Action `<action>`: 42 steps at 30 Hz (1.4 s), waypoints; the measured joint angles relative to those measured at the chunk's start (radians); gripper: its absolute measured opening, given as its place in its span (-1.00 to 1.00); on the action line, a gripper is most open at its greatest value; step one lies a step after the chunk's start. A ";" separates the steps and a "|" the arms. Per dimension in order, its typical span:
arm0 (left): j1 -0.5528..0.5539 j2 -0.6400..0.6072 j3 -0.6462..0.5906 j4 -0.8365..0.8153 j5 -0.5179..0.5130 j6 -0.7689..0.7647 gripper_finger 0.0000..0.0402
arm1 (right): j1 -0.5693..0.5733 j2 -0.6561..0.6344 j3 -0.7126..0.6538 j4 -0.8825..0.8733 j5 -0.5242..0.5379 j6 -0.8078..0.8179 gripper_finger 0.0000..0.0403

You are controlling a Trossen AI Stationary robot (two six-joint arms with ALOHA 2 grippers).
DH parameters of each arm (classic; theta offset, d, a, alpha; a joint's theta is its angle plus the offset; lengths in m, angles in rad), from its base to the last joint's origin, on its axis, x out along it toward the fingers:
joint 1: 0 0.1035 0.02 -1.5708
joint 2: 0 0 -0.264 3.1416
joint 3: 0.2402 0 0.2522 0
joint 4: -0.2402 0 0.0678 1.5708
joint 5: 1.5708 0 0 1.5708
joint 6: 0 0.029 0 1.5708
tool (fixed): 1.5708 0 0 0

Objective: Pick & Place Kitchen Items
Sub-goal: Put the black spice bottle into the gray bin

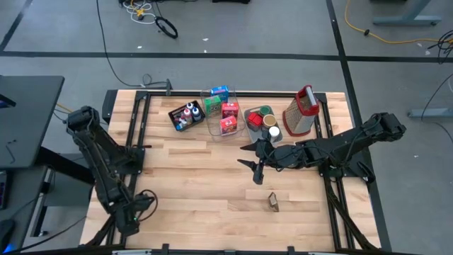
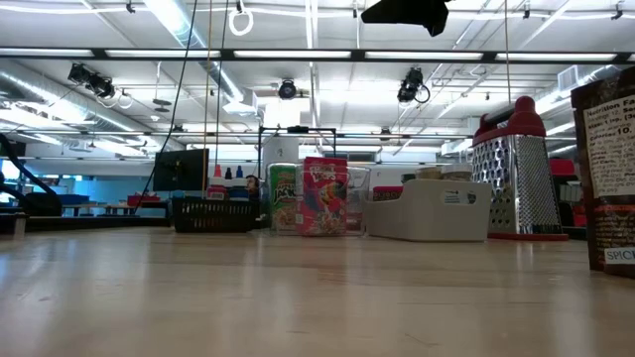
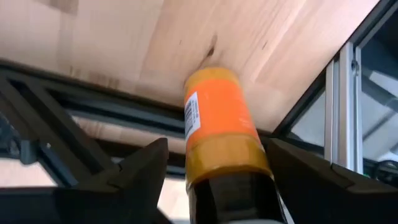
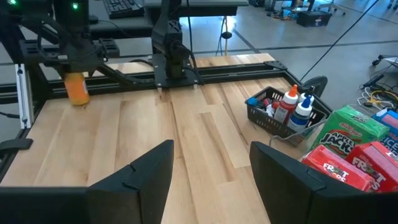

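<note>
An orange bottle [image 3: 221, 127] is seen between the parted jaws of the left gripper [image 3: 217, 180] at the near left corner of the bench [image 1: 212, 184], though contact cannot be judged. The right gripper [image 1: 249, 156], jaws apart and empty, is held above mid-bench. Small cereal boxes [image 1: 223, 108], bottles [image 1: 187, 113] and cans [image 1: 265, 120] are grouped along the far edge beside a grater [image 1: 301, 112].

Grey floor [image 1: 283, 28] with black tape lines, yellow cable [image 1: 382, 25], ceiling strip lights [image 2: 179, 20], exposed ducting
</note>
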 joint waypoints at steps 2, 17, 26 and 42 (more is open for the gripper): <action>-0.009 0.000 -0.002 0.019 -0.033 -0.007 0.38 | 0.000 0.000 0.000 0.000 0.000 0.000 0.10; -0.003 0.011 -0.004 0.090 0.067 0.088 0.15 | 0.000 0.000 0.000 0.002 0.000 -0.012 0.10; 0.085 0.008 -0.006 0.062 -0.071 0.195 0.03 | 0.000 0.000 0.000 0.003 0.000 -0.012 0.10; 0.301 0.011 -0.009 0.034 -0.203 0.524 0.01 | 0.000 0.000 0.000 0.010 0.000 -0.017 0.10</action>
